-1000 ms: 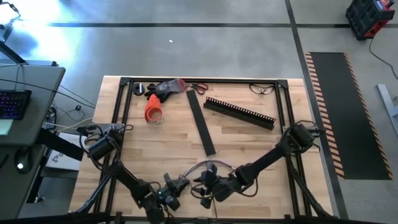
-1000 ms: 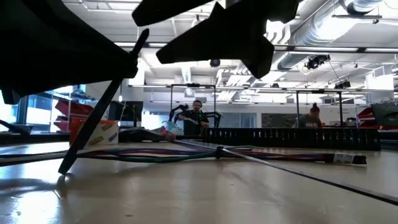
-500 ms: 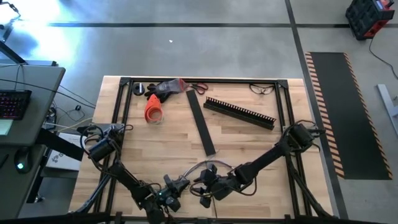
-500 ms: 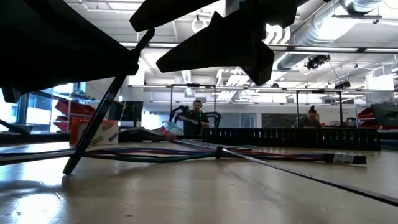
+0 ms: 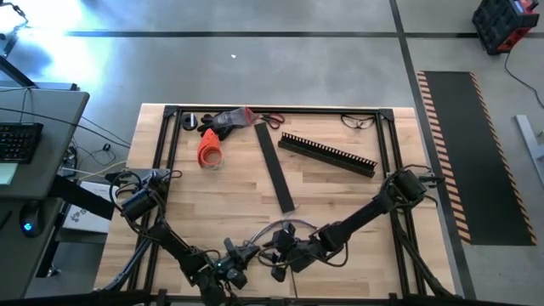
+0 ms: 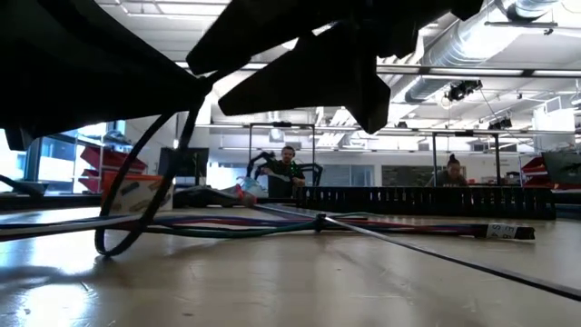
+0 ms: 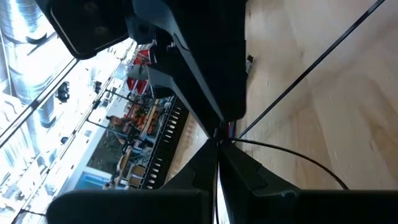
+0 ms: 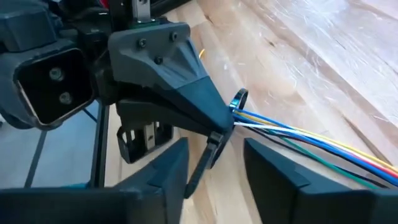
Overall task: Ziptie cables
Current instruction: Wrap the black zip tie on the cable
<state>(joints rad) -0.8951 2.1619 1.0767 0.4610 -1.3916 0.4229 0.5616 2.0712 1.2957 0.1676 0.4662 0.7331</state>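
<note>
Near the front edge of the light wooden table (image 5: pixel 340 191), the left gripper (image 8: pixel 225 124) is clamped fully shut on a black zip tie above the bunch of thin multicoloured cables (image 8: pixel 298 142), w/ the zip-tie loop (image 8: pixel 239 98) at its tip. The right gripper (image 8: pixel 214 163) sits just beside it, fingers (image 8: pixel 273 171) roughly half apart either side of a black zip-tie tail (image 8: pixel 202 163); can't tell if it's gripped. The cables lie along the table.

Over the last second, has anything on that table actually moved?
Slightly. The right end effector edged toward the left end effector, which stays shut on the zip tie. The black zip tie, straight before, now curves into a loop. The slotted channel, the flat strip and the orange tool stayed put.
</note>
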